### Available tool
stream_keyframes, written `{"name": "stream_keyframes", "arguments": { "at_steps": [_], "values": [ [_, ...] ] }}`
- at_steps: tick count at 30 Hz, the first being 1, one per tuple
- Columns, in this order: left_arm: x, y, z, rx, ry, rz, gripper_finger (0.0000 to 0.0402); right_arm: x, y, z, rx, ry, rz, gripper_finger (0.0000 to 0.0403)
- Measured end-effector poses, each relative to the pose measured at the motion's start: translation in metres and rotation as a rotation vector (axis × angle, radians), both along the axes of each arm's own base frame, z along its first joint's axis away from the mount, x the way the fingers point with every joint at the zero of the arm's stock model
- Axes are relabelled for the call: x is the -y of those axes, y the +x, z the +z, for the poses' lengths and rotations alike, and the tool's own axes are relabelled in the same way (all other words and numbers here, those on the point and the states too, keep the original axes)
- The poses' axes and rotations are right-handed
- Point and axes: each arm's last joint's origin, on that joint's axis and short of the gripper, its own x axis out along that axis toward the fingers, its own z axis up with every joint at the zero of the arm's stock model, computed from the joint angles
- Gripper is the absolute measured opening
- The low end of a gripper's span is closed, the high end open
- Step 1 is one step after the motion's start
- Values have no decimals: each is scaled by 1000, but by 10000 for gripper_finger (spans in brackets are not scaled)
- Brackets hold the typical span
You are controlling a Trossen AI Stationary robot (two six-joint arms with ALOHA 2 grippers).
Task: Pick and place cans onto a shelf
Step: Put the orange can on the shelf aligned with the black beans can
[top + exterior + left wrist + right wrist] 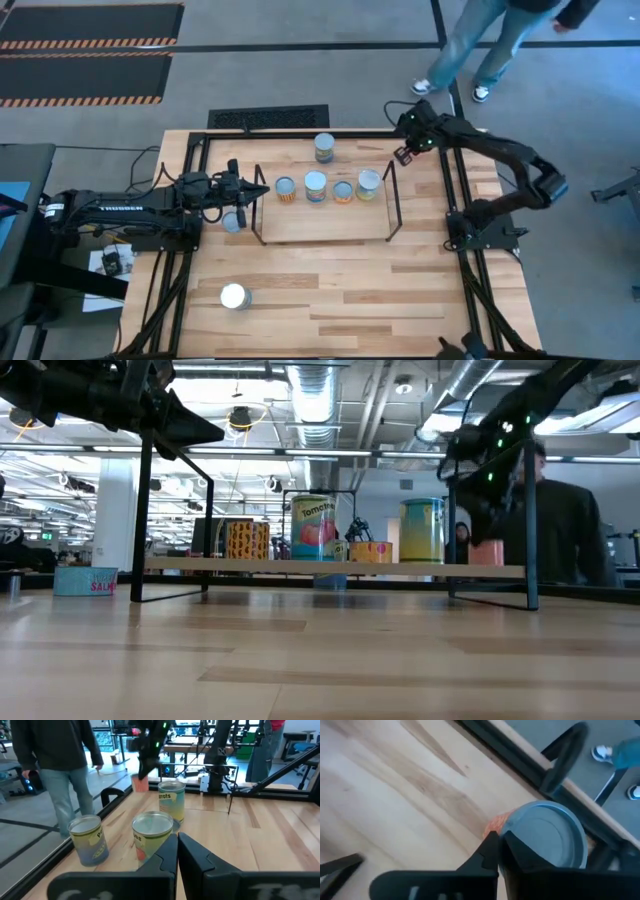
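Right hand [498,851] looks pinched shut above the salmon can [547,837] at the bench's far edge, beside the shelf [320,222] — we'd open up and grab its rigid, slick sides mid-height.

Bright, even overhead light; ceiling lamps [240,420] glare; near tabletop [320,660] blurred in low view
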Motion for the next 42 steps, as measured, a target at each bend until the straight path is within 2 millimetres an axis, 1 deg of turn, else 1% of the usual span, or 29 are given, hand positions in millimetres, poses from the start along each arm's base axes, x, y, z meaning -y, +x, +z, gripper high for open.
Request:
{"name": "stream_keyframes", "arguments": {
  "at_steps": [3,5,8,11,14,16,18,20,25,28,30,33,36,42],
  "values": [
    [0,0,-1,-8,4,-1,0,-14,3,35,37,-53,6,7],
    [0,0,-2,-18,2,-1,0,-27,4,61,54,-94,5,5],
    [0,0,-2,-26,1,-1,0,-50,7,100,119,-145,35,9],
    [0,0,-2,-26,1,-1,0,-77,14,134,215,-178,104,11],
    [0,0,-2,-28,8,-2,0,-107,28,157,287,-204,202,10],
    [0,0,-2,-28,8,-2,0,-128,40,166,322,-215,282,9],
    [0,0,-2,-28,8,-2,0,-148,56,172,346,-215,368,9],
    [0,0,-2,-28,8,-2,0,-170,74,172,355,-206,460,9],
    [1,0,-2,-27,6,-19,0,-224,126,161,378,-192,669,9],
    [1,0,-2,-27,4,-27,0,-249,154,150,362,-182,757,9],
    [1,0,-2,-27,4,-28,0,-262,171,140,334,-169,790,9],
    [1,0,-3,-28,4,-28,0,-274,195,126,295,-159,818,9],
    [1,0,-3,-30,4,-28,0,-279,218,108,248,-150,826,9],
    [1,0,-3,-33,3,-31,0,-273,257,67,135,-141,837,8]
  ]
}}
